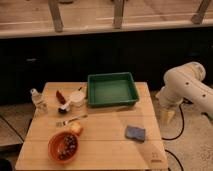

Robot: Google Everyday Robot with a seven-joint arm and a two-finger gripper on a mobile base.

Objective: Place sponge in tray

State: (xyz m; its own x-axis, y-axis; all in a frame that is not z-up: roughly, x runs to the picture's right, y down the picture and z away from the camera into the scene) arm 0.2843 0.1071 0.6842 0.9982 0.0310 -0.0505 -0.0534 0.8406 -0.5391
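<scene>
Gripper: the gripper (169, 115) hangs off the table's right edge, pointing down, level with the tray's near side. Whether it is apart or together, I cannot tell. It holds nothing that I can see.
Bottle: a small clear bottle (36, 98) stands at the table's far-left corner.
Bowl: an orange bowl (63, 146) with dark contents sits near the front left, well apart from the sponge.
Fork: a fork (71, 120) lies just behind the bowl.
Cup: a white cup (77, 98) stands just left of the tray.
Tray: the green tray (112, 89) sits at the back of the table (100, 155) and looks empty.
Sponge: the blue-grey sponge (135, 133) lies flat on the table, in front of the tray and to its right, apart from it.
Arm: the white arm (187, 85) bends beside the table, to the right.
Progress: nothing is done yet, by my judgement. Reaching, gripping, lifting the sponge and setting it in the tray all remain.
</scene>
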